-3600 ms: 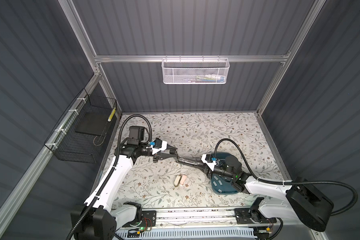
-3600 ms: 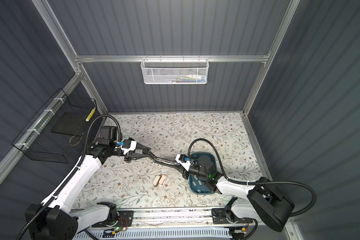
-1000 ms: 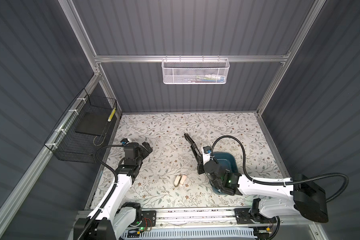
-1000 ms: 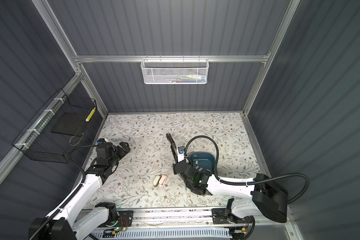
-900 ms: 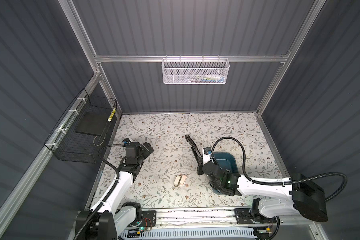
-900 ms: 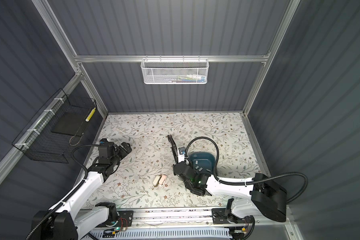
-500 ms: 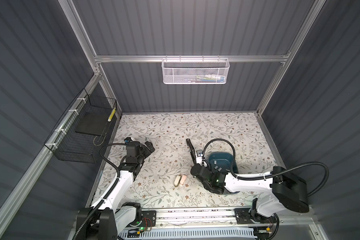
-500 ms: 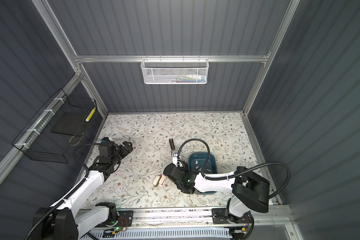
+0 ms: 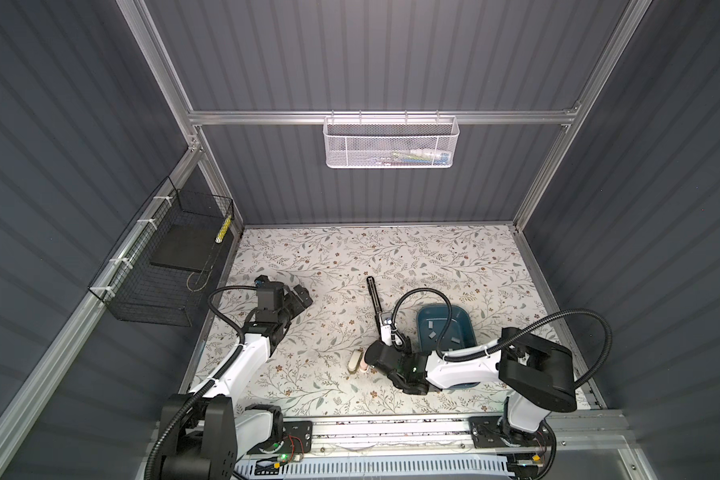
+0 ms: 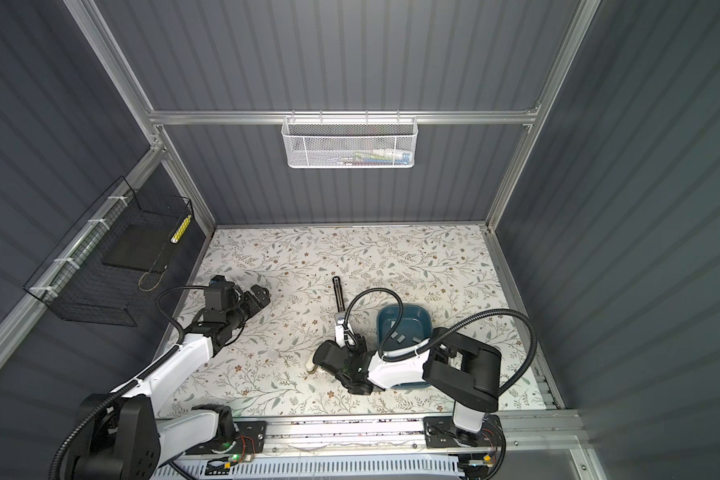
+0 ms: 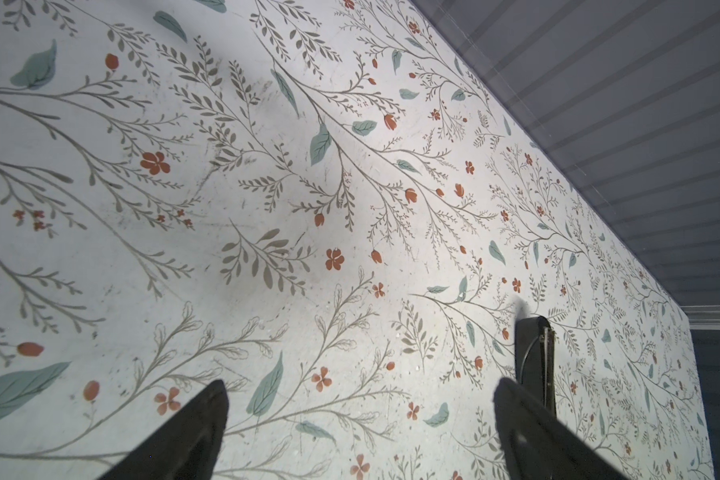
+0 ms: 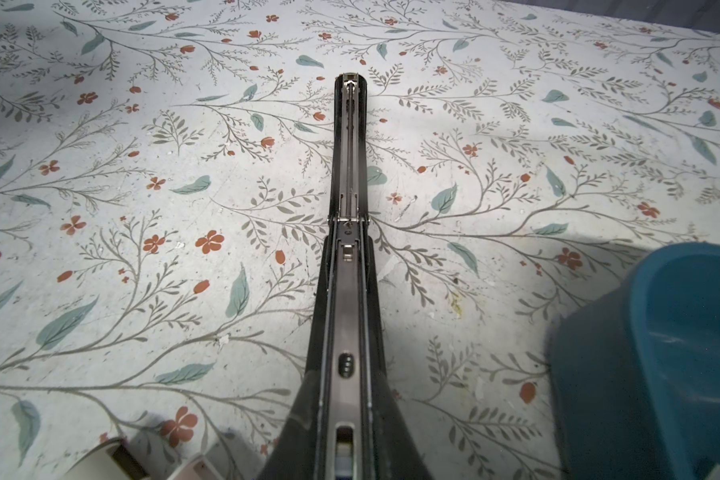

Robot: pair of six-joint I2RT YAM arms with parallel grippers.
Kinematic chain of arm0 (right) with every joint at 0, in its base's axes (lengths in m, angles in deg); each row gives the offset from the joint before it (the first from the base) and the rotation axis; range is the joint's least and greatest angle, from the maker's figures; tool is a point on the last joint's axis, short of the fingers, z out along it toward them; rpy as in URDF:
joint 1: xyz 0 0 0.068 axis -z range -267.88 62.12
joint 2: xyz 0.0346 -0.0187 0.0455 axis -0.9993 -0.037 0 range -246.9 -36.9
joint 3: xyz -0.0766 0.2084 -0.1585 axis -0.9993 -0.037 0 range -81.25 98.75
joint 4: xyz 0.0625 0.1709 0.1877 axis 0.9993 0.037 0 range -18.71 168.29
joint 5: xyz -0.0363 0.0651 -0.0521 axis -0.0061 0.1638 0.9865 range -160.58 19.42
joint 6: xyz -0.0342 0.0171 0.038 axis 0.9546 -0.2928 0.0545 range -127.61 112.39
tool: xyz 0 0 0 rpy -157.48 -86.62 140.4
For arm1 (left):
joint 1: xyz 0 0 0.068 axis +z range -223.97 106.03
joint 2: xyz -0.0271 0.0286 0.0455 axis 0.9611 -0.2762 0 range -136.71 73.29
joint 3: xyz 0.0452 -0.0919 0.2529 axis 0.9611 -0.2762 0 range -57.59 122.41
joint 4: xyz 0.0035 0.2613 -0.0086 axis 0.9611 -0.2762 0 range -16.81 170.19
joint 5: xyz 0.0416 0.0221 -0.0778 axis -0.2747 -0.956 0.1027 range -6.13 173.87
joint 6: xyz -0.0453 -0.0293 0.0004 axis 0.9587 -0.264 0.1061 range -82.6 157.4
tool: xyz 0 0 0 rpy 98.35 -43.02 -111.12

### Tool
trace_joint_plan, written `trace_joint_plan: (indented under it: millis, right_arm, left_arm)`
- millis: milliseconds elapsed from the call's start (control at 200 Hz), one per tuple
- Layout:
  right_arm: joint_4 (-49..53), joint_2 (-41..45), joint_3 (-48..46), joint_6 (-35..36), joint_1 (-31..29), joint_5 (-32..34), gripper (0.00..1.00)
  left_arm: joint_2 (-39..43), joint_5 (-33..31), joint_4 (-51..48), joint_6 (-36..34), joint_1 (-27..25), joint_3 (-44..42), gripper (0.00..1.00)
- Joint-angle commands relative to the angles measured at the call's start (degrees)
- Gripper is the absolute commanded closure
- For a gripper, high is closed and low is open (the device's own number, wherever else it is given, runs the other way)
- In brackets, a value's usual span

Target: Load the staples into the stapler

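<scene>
Staples (image 9: 432,333) beside right hand (image 9: 384,328) with stapler (image 9: 373,291)

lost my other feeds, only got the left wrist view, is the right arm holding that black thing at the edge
observer: yes, the right gripper is shut on one end of the black stapler, which is swung open
operator: where are the staples
observer: the staples lie in a blue tray next to the stapler, not touching it
operator: anything else close by
observer: two small pale staplers lie side by side on the stapler's other side
</scene>
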Motion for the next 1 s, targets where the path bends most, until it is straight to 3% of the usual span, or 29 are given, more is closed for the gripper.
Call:
trace_joint_plan:
  millis: [0,160,320,410,610,821,996]
  right_arm:
    - [-2.84,-0.29,-0.37,-2.02,-0.76,6.43,1.00]
    - [1.54,-0.20,1.09,-3.80,-0.91,7.98,1.00]
    - [6.67,-1.31,3.40,-6.10,-0.26,7.94,0.94]
    - [4.02,-2.06,1.75,-6.51,0.19,8.07,0.87]
    - [5.03,-2.36,1.52,-7.56,2.27,4.98,0.84]
    - [4.66,-3.12,1.65,-7.32,2.72,4.18,0.65]
    - [3.76,-3.76,1.59,-7.81,3.23,2.57,0.59]
  left_arm:
    - [-1.53,1.30,-0.47,-1.23,0.11,2.15,0.00]
    - [-2.03,0.95,-1.17,-1.48,0.19,2.76,0.00]
    - [-1.41,0.06,-1.18,-1.67,0.20,2.54,0.00]
    - [-1.38,0.24,-1.22,-1.84,0.20,2.56,0.00]
    - [-1.29,0.24,-1.25,-1.93,0.13,2.65,0.00]
    - [-0.64,0.01,-1.34,-2.06,0.20,2.48,0.00]
    - [-0.08,-0.30,-1.42,-2.03,0.20,2.30,0.00]
